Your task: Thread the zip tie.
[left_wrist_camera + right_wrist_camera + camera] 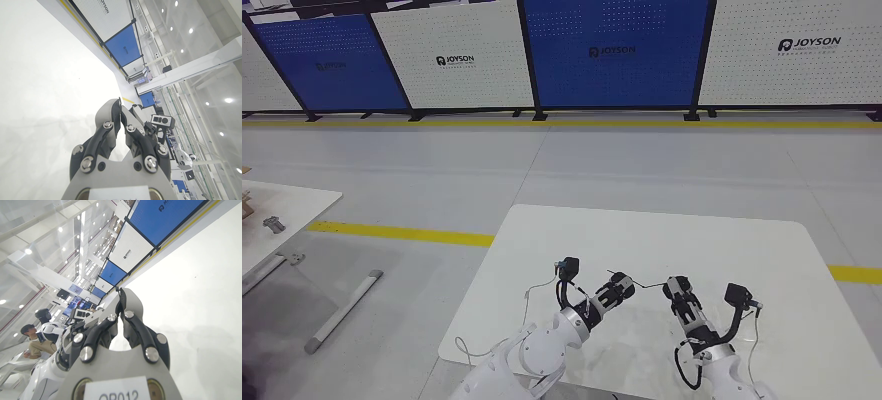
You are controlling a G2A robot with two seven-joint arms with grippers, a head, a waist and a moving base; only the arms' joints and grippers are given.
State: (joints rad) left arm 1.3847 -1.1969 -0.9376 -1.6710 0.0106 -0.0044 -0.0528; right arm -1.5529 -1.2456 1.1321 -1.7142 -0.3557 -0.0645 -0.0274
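Low over the near side of the table [662,235], the left claw [620,290] [120,103] is pinched tight on one end of the zip tie [647,287]. Just beside it, the right claw [675,288] [121,294] is clamped on the other end. The tie spans the gap between both tips. Well beyond them stand panels [612,50].

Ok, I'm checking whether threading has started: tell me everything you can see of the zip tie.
The zip tie is a thin black strip, plastic by its look, stretched over the white table between the left gripper and the right gripper. Each holds one end in shut jaws, with a short tip poking out beyond. The strip has a bend in it and is not yet looped.
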